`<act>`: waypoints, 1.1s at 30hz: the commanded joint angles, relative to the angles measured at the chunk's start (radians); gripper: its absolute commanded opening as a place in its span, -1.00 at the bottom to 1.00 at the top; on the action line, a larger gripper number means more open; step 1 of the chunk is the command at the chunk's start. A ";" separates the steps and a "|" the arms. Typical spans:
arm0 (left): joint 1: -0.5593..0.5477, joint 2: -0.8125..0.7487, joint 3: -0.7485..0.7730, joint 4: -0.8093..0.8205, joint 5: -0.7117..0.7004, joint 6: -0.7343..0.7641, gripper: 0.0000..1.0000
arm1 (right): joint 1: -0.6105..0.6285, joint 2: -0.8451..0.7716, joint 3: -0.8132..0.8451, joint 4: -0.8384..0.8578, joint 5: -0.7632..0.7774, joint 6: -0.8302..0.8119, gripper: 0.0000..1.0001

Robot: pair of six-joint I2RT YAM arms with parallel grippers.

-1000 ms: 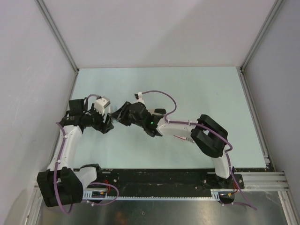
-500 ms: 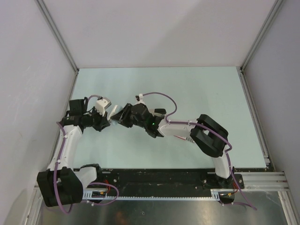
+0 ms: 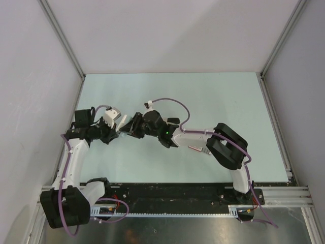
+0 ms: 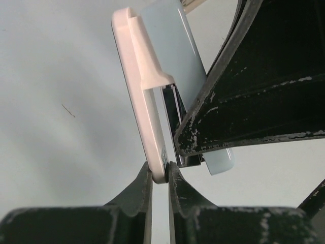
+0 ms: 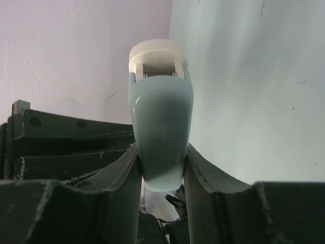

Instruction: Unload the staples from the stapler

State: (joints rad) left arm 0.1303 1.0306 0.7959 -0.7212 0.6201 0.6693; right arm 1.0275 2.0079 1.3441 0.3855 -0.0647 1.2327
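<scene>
Stapler [image 4: 170, 56], blue over white, between my claws.
Left gripper [image 4: 160, 174] pinched the white base; right gripper [image 5: 162, 155] clamped the blue top.

Two robot arms, left arm [image 3: 71, 157] and right arm [image 3: 195, 138]; two grippers, left gripper [image 4: 158, 174] and right gripper [image 5: 161, 158]; one pale stapler [image 5: 161, 117]; one table [image 3: 228, 96].
</scene>
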 commanded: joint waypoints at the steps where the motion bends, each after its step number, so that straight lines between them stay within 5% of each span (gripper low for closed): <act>1: -0.003 -0.027 -0.007 0.020 -0.009 0.110 -1.00 | -0.016 -0.008 0.005 0.031 -0.155 -0.118 -1.00; 11: -0.003 -0.037 -0.042 0.029 -0.093 0.217 -1.00 | -0.026 -0.018 -0.003 -0.054 -0.211 -0.329 -1.00; 33: 0.057 -0.038 -0.058 0.121 -0.135 0.225 -1.00 | -0.074 -0.118 -0.120 -0.064 -0.261 -0.407 -1.00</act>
State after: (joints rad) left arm 0.1509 1.0122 0.7471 -0.6643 0.5346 0.8486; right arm 0.9810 1.9339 1.2430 0.3691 -0.3305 0.8799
